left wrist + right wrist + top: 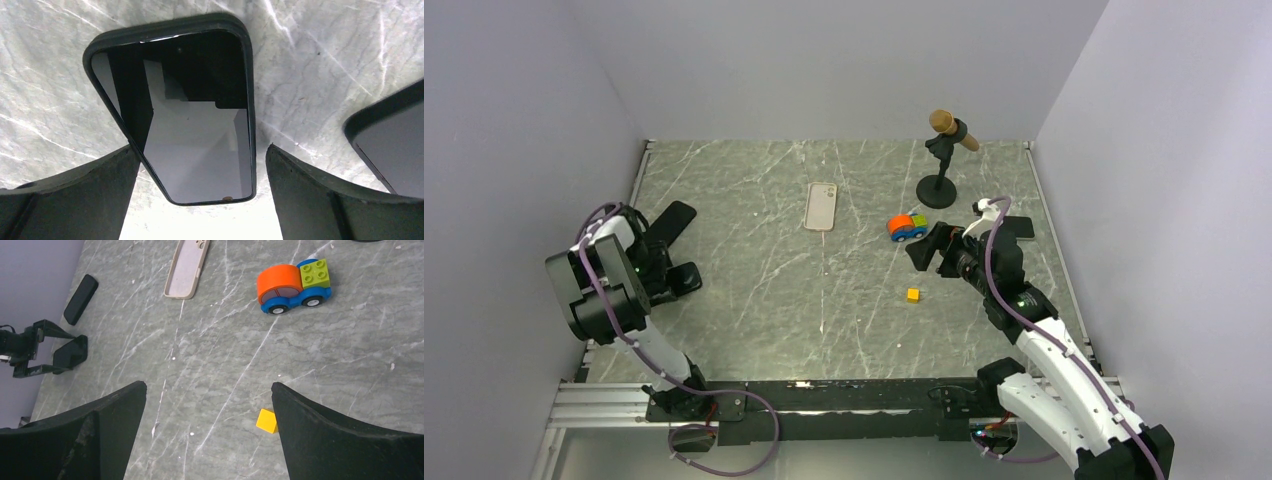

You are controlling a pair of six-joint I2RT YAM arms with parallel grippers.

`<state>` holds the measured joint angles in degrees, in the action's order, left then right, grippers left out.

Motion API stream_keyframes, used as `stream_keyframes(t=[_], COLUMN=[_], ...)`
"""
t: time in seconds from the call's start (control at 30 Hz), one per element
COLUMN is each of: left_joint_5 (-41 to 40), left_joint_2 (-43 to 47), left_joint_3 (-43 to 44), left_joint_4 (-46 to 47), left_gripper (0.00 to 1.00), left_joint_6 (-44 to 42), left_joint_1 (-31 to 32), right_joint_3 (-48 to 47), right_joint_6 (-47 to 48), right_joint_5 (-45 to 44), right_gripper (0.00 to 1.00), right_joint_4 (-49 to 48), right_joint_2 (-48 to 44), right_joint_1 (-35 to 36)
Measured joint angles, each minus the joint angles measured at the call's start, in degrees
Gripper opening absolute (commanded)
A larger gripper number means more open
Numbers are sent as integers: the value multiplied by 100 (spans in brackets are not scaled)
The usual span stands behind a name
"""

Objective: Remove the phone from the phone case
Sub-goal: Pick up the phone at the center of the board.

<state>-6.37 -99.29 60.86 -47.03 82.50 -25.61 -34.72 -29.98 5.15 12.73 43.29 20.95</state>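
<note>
Black phone case (170, 24), phone (195, 130) inside, sits under the spread left gripper (202, 150); clamp its long edges squarely, then the right gripper (208, 386), also apart, peels the rim.

We see only one corner of a dark slab (392, 145) at the left wrist view's right edge; phone or empty case, we cannot tell. The frame cuts off the rest.

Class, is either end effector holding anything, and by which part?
Nothing is held. The left end effector is open astride the black phone, not gripping it; the right end effector is open and empty.
</note>
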Motion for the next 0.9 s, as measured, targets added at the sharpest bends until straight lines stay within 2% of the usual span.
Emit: stream_keyframes(t=[0.3,0.47,0.6,0.7,0.8,0.9], left_joint_5=[15,20,-17,-59,-146,-243], left_joint_2=[310,278,256,317,424,509], left_joint_3=[-409,-341,-308,-350,-428,-446], left_joint_4=[245,184,160,227,326,328], left_gripper=[81,71,54,47,31,7], left_joint_6=[411,420,345,181,-42,-254], left_joint_1=[7,20,61,136,291,568], right_joint_3=[-20,-90,-94,-96,-96,-96], right_joint_6=[-2,-4,-4,-4,-4,-4], right_joint_5=[7,7,-2,-15,-20,-20], right_gripper=[99,99,99,99,99,99], right_joint_4=[-35,-37,-33,-31,-33,-31], right_joint_2=[0,-2,4,11,11,17], right_joint_1=[0,0,0,0,0,0])
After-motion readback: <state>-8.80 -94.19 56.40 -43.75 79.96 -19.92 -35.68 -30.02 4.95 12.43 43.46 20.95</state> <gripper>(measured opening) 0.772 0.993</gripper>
